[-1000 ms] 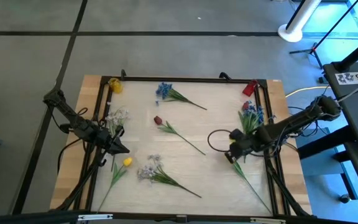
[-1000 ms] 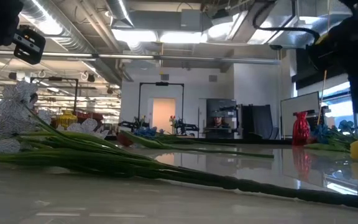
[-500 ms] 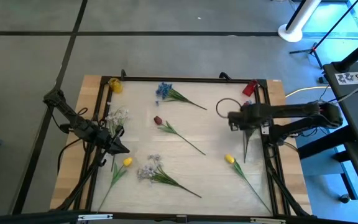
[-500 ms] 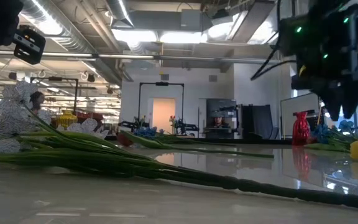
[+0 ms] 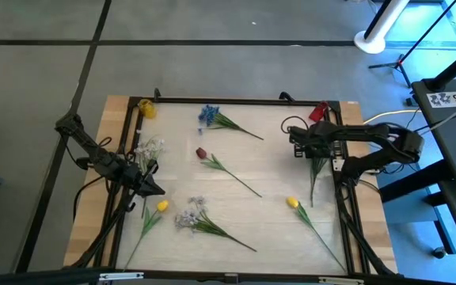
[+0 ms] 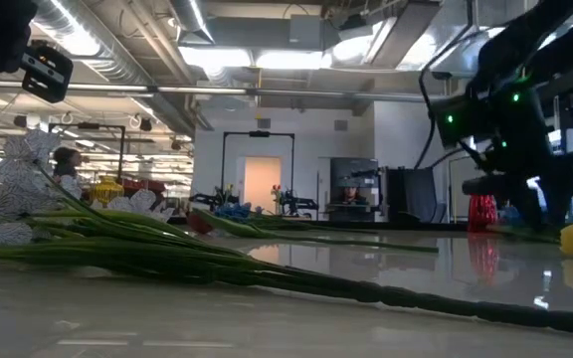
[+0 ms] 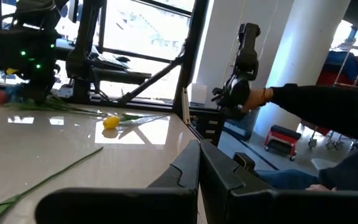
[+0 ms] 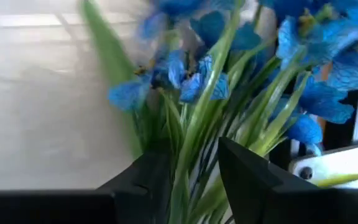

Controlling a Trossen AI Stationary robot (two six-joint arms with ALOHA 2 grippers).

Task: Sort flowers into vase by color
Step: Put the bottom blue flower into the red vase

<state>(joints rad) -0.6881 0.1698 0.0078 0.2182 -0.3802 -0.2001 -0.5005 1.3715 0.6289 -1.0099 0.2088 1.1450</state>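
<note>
In the high view we see the table (image 5: 252, 170) carrying two small vases along its upper edge: a yellow vase (image 5: 146, 108) at the upper left corner and a red vase (image 5: 318, 112) at the upper right corner. We cannot tell from above whether either vase holds a flower; none stands visibly in them.

The flowers lie loose on the table top. A blue cluster (image 5: 209, 115) lies at upper centre with its stem running to the lower right. A dark red tulip (image 5: 202, 153) lies at centre. A white spray (image 5: 149, 148) lies at the left edge, and a second pale spray (image 5: 190, 215) lies at lower centre. One yellow tulip (image 5: 162, 206) lies at the lower left and another yellow tulip (image 5: 292, 203) at the lower right.

The right gripper (image 5: 301, 142) sits at the upper right of the table, just below the red vase. In the right wrist view its two fingers (image 8: 247, 180) are spread, with the green stems of a blue bunch (image 8: 309, 81) passing between them.

The left gripper (image 5: 150, 188) hangs at the left edge of the table, between the white spray and the lower-left yellow tulip. In the left wrist view its fingers (image 7: 185, 171) are pressed together on nothing.
</note>
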